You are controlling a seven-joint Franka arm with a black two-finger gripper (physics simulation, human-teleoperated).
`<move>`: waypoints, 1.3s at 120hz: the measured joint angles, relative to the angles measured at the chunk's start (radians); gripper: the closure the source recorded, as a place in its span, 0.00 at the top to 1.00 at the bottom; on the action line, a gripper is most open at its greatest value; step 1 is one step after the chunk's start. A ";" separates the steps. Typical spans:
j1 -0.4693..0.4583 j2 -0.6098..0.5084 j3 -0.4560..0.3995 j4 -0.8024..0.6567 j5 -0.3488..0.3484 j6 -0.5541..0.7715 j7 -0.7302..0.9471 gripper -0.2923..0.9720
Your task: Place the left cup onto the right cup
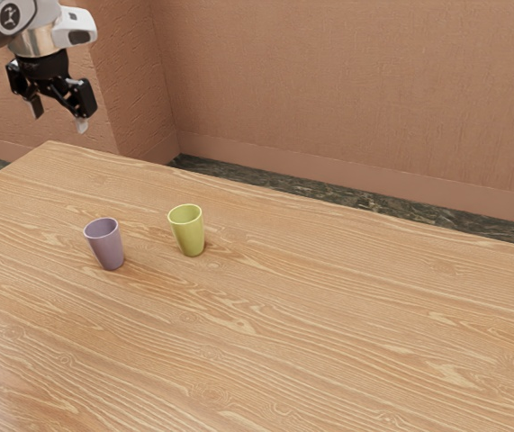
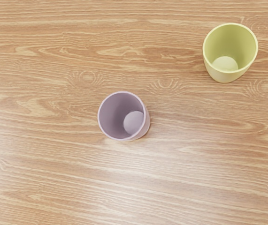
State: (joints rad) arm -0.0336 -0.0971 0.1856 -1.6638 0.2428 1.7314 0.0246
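Plainly, the black two-finger claw (image 1: 58, 112) hangs spread and empty, high over the lilac plastic cup (image 1: 104, 243), upright almost straight below it; the yellow-green plastic cup (image 1: 186, 229) stands near.

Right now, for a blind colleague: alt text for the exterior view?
A purple cup and a green cup stand upright and apart on a wooden table; the open gripper hangs at the exterior view's upper left.

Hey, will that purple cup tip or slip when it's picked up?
Probably stiff: the purple cup holds a clean round rim. Its base looks narrower than its mouth, so a sideways push may tip it. Its smooth wall might slip.
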 joint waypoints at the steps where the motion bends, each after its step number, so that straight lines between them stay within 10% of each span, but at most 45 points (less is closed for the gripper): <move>1: 0.000 0.000 0.000 0.000 0.000 0.000 0.000 0.77; 97: 0.039 0.113 -0.011 -0.035 -0.001 -0.002 0.008 0.77; 156: 0.128 0.307 -0.011 -0.035 -0.138 0.032 0.011 0.77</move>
State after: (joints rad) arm 0.0944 0.2096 0.1749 -1.6986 0.1050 1.7638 0.0357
